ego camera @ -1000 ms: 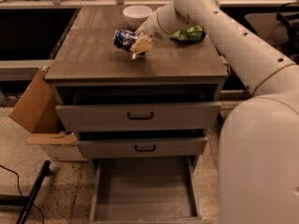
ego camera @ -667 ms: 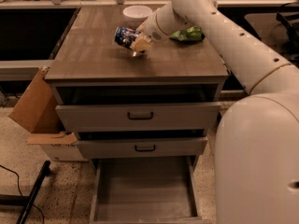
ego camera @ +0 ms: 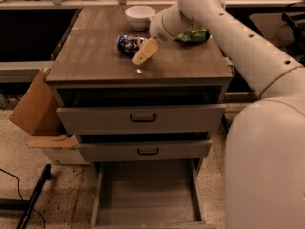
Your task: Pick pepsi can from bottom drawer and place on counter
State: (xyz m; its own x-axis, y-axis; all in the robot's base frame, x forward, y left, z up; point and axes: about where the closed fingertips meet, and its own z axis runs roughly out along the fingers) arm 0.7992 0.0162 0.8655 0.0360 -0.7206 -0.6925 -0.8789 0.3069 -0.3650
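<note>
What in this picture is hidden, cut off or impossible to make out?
Camera view:
1. pepsi can: one end is covered by the open gripper; the can lies on its side on the counter.
2. bottom drawer: its front is cut off by the lower picture edge.
3. green packet: partly behind the arm, print too small to read.
4. upper drawers: insides lost in shadow.

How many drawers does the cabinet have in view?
3. Top drawer, slightly out under the counter; middle drawer, just below it; bottom drawer, pulled farthest out at floor level. The gripper is over the counter at the pepsi can.
</note>
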